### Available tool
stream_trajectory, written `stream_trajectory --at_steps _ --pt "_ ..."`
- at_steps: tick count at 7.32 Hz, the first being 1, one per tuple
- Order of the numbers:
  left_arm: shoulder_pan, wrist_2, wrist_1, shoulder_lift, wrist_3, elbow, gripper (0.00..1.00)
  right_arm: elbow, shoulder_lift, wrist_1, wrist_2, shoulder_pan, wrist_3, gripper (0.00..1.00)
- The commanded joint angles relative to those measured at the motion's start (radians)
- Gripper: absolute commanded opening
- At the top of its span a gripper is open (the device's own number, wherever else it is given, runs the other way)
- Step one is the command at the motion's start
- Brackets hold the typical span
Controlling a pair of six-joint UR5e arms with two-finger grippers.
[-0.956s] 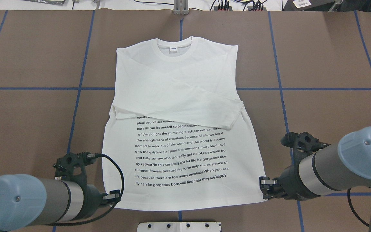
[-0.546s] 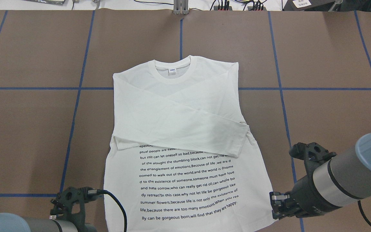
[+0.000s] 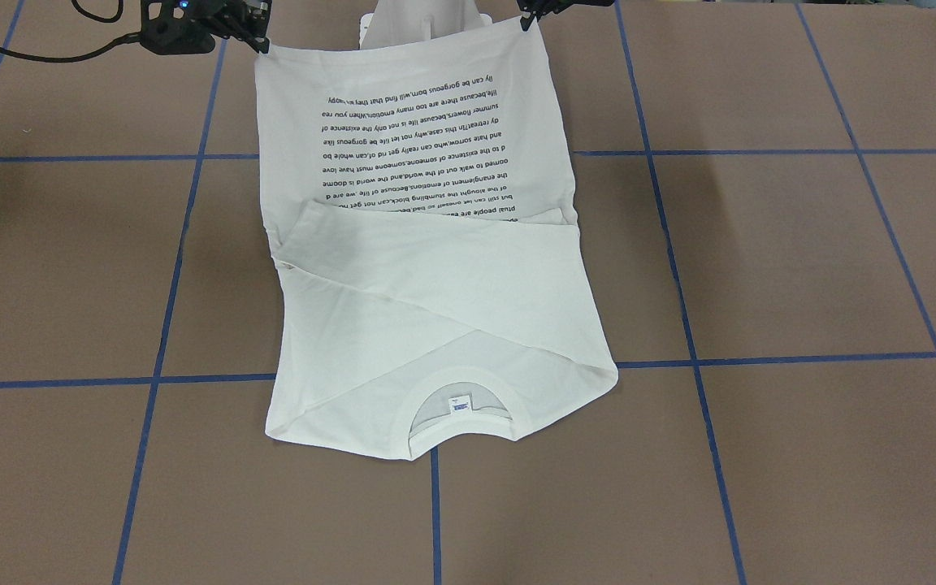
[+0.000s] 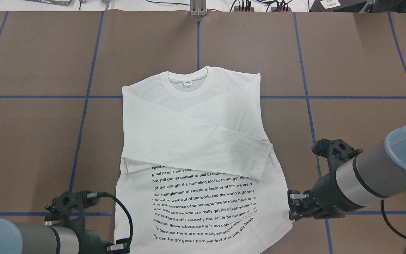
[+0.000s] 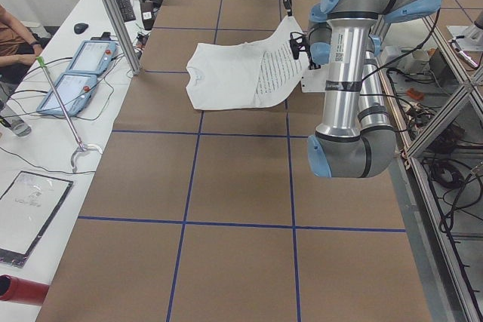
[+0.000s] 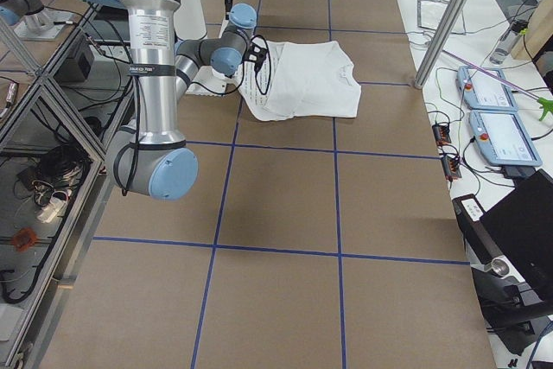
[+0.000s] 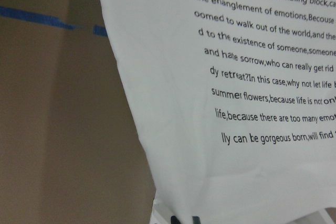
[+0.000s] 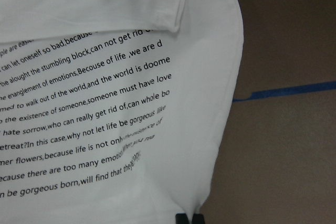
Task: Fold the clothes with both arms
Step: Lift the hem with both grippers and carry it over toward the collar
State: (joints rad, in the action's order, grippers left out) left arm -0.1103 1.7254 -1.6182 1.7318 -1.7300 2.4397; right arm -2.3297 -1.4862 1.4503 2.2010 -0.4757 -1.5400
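The white long-sleeved T-shirt [image 4: 196, 141] lies front up on the brown table, both sleeves crossed over the chest above the black text block [image 4: 203, 208]. Its collar [image 4: 188, 83] points away from me. My left gripper [image 4: 120, 246] is shut on the hem's left corner, and my right gripper [image 4: 292, 208] is shut on the right corner. The front-facing view shows the right gripper [image 3: 261, 42] and left gripper [image 3: 526, 20] holding the hem raised. In the wrist views cloth [image 7: 236, 129] [image 8: 105, 103] fills much of the frame, pinched between fingertips [image 7: 195, 219] [image 8: 181, 217].
Blue tape lines [image 4: 83, 116] grid the brown table cover. The white pedestal base [image 3: 423, 16] stands just behind the hem. A side bench with tablets [image 5: 83, 69], an aluminium post [image 5: 113, 13] and a seated person [image 5: 11, 28] lies beyond the far table edge.
Both grippers pulled the shirt toward me by its hem, so the collar slid nearer. In the last half second they came slightly back, and the hem rippled.
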Motion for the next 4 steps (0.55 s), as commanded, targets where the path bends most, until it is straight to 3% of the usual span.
stream_trajectory --at_steps 1,3,4 --pt "-0.163 0.051 0.0 0.06 0.085 -0.005 0.0 0.104 0.13 0.001 -0.001 -0.119 0.008 0.0" --pt "-0.315 0.155 0.0 0.066 0.139 -0.013 0.0 0.141 0.161 -0.002 0.006 -0.264 0.07 0.0" --pt "-0.369 0.163 0.0 0.071 0.148 -0.034 0.0 0.186 0.199 -0.002 0.005 -0.327 0.089 0.0"
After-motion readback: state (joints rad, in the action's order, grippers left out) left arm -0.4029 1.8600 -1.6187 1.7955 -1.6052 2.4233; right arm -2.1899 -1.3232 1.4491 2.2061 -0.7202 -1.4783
